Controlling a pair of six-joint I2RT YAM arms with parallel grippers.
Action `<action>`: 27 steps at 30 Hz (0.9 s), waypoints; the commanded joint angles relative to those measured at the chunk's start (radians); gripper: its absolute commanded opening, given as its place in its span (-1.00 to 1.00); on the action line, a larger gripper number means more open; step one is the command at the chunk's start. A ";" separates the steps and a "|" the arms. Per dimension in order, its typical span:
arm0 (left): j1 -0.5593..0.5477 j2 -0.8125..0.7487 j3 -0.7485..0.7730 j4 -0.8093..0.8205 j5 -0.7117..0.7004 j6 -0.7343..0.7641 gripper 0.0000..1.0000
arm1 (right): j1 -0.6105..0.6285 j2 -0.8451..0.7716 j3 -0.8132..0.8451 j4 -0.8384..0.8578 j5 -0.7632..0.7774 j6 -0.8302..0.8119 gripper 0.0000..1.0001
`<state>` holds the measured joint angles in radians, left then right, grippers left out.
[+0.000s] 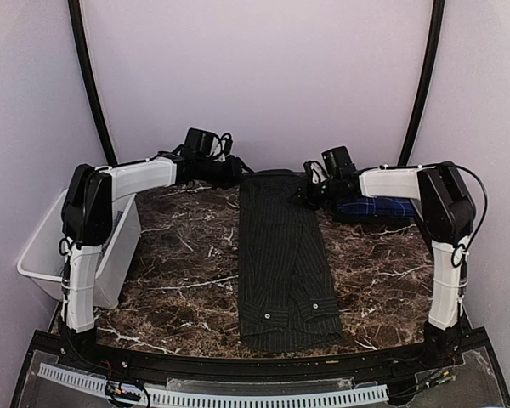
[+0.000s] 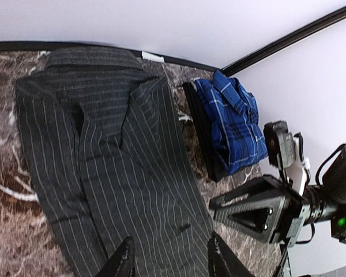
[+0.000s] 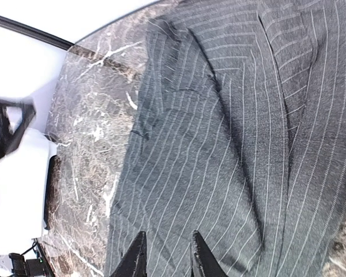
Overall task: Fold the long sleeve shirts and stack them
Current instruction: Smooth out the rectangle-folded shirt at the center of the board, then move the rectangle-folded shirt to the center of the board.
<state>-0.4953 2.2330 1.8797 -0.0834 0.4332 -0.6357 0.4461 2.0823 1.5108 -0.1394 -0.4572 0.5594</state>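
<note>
Filling right wrist view, pinstriped shirt [image 3: 219, 150], plaid shirt [image 2: 233, 124] in others

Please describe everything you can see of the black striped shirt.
The black shirt is dark cloth with thin pale pinstripes. It lies flat on the marble table, folded into a long narrow strip, with buttoned cuffs at the near end and the collar at the far edge. The left hand and right hand are open over its far part.

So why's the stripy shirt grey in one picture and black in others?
Top external view is dimmer, so the pinstriped shirt reads near-black; left wrist view is close but dark too; right wrist view is brighter, greying it, with the left arm blurred at the edge.
</note>
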 commanded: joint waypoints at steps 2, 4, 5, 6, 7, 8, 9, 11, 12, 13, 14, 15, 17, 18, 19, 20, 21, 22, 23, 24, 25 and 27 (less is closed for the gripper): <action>0.006 -0.156 -0.236 -0.032 0.042 0.000 -0.19 | 0.008 -0.057 -0.070 0.007 0.026 -0.029 -0.53; 0.003 -0.183 -0.306 -0.060 0.051 0.006 -0.20 | 0.009 -0.064 -0.087 0.014 0.029 -0.028 -0.54; -0.002 -0.195 -0.319 -0.070 0.054 0.010 -0.21 | 0.009 -0.067 -0.093 0.016 0.028 -0.027 -0.54; -0.006 -0.204 -0.342 -0.092 0.057 0.020 -0.22 | 0.011 -0.069 -0.098 0.016 0.028 -0.027 -0.55; -0.016 -0.207 -0.353 -0.106 0.055 0.025 -0.23 | 0.012 -0.076 -0.105 0.015 0.030 -0.027 -0.56; -0.022 -0.213 -0.372 -0.132 0.050 0.035 -0.24 | 0.013 -0.082 -0.113 0.016 0.036 -0.028 -0.56; -0.036 -0.216 -0.382 -0.143 0.047 0.039 -0.25 | 0.015 -0.091 -0.124 0.014 0.043 -0.029 -0.56; -0.060 -0.229 -0.422 -0.161 0.031 0.044 -0.27 | 0.015 -0.113 -0.149 0.015 0.055 -0.030 -0.56; -0.076 -0.241 -0.453 -0.158 0.029 0.039 -0.28 | 0.015 -0.124 -0.165 0.016 0.066 -0.030 -0.56; -0.083 -0.247 -0.469 -0.145 0.024 0.035 -0.28 | 0.016 -0.136 -0.181 0.016 0.073 -0.030 -0.56; -0.098 -0.257 -0.498 -0.140 0.018 0.027 -0.29 | 0.016 -0.153 -0.203 0.020 0.087 -0.031 -0.56; -0.105 -0.261 -0.509 -0.132 0.005 0.025 -0.29 | 0.018 -0.162 -0.216 0.022 0.093 -0.032 -0.56; -0.122 -0.265 -0.534 -0.127 -0.020 0.018 -0.29 | 0.018 -0.191 -0.256 0.025 0.114 -0.033 -0.55; -0.129 -0.262 -0.543 -0.125 -0.026 0.016 -0.29 | 0.019 -0.204 -0.273 0.026 0.122 -0.033 -0.55; -0.131 -0.261 -0.547 -0.119 -0.036 0.011 -0.30 | 0.020 -0.214 -0.289 0.028 0.130 -0.032 -0.55; -0.135 -0.260 -0.553 -0.114 -0.041 0.009 -0.31 | 0.020 -0.225 -0.306 0.032 0.133 -0.031 -0.55; -0.137 -0.258 -0.555 -0.108 -0.059 0.007 -0.32 | 0.020 -0.233 -0.319 0.033 0.139 -0.031 -0.55; -0.139 -0.252 -0.555 -0.108 -0.068 0.006 -0.33 | 0.020 -0.241 -0.330 0.033 0.143 -0.032 -0.55; -0.138 -0.248 -0.554 -0.105 -0.077 0.005 -0.34 | 0.020 -0.247 -0.341 0.032 0.147 -0.031 -0.55; -0.139 -0.241 -0.551 -0.105 -0.082 0.003 -0.37 | 0.020 -0.254 -0.350 0.032 0.152 -0.031 -0.55; -0.140 -0.236 -0.549 -0.110 -0.099 0.001 -0.39 | 0.021 -0.261 -0.357 0.032 0.157 -0.030 -0.55; -0.142 -0.225 -0.540 -0.125 -0.148 -0.002 -0.48 | 0.020 -0.273 -0.371 0.033 0.168 -0.029 -0.55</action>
<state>-0.6415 2.0377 1.3380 -0.1959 0.3752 -0.6312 0.4580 1.8500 1.1717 -0.1284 -0.3313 0.5354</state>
